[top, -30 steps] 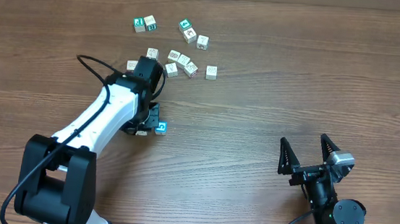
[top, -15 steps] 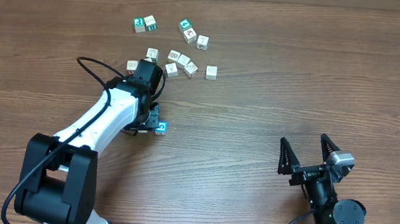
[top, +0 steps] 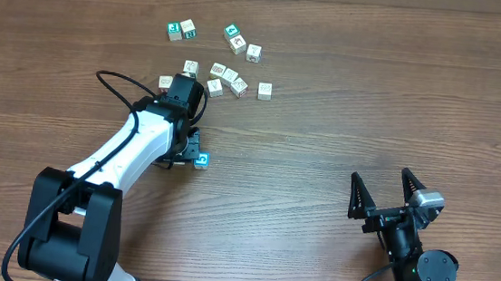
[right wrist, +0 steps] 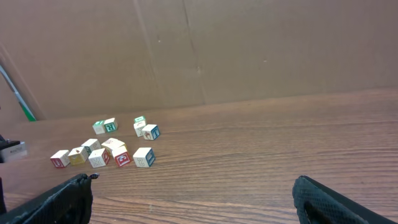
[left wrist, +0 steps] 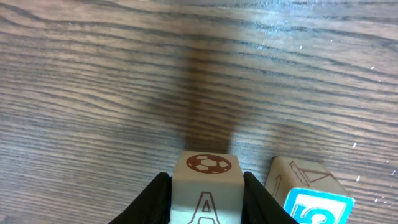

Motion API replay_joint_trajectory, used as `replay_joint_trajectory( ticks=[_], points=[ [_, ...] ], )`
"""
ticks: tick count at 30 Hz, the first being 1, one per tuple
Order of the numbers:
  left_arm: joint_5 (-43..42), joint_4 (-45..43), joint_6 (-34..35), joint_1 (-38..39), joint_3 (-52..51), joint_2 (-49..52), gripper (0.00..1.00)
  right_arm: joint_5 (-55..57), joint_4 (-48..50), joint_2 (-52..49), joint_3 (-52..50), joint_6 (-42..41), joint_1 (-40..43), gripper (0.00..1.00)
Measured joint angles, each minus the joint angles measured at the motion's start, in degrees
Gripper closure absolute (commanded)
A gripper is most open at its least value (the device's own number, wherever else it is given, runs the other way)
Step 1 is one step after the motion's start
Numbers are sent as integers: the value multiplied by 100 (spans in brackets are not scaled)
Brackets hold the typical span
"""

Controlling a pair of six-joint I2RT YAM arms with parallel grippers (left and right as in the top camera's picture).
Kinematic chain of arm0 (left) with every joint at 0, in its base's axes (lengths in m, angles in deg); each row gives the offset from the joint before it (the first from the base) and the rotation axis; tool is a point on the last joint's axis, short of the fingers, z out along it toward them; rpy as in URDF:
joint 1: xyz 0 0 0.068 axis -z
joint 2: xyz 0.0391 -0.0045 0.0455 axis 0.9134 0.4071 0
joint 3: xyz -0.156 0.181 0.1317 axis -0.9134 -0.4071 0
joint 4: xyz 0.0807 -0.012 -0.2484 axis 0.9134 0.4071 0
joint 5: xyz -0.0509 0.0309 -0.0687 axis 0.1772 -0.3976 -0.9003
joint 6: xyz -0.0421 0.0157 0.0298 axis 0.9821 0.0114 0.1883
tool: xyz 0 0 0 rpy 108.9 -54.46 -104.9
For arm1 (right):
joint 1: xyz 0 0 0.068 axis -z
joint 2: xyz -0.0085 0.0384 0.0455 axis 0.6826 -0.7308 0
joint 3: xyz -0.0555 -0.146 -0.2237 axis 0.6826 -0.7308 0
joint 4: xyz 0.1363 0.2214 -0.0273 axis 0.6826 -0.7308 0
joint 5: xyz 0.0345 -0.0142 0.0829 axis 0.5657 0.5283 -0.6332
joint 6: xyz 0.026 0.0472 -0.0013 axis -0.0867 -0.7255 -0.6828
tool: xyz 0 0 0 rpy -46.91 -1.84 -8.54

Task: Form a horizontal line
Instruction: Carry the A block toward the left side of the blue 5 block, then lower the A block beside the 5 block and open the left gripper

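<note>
Left fingers (left wrist: 157, 200) pinch a whitish wooden cube printed with a brown football and an A (left wrist: 208, 180), which stands on the brown wooden table (left wrist: 93, 93). Just outside one finger stands a blue-faced wooden cube with a white 5 (left wrist: 317, 206). Right fingers (right wrist: 65, 199) are spread wide, holding nothing.

The counter (top: 341, 139) was finished in brown wood grain — smooth, with a faint sheen. The lettered cube (left wrist: 207, 183) was made of pale bare wood, printed in brown; the blue-faced cube (left wrist: 311, 196) was given one painted face on unpainted wood. The fingers (left wrist: 154, 202) of the left gripper (left wrist: 207, 199) were moulded in black matt plastic. The left arm (top: 132, 148) was cased in smooth white plastic — the backdrop (right wrist: 217, 50) was formed of dull brown cardboard.
</note>
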Motion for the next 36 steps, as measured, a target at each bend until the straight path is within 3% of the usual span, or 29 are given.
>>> replay_joint_trajectory(
  ticks=[36],
  points=[
    [-2, -24, 0, 0, -92, 0, 68, -2, 2, 0, 0, 0, 0, 0]
  ],
)
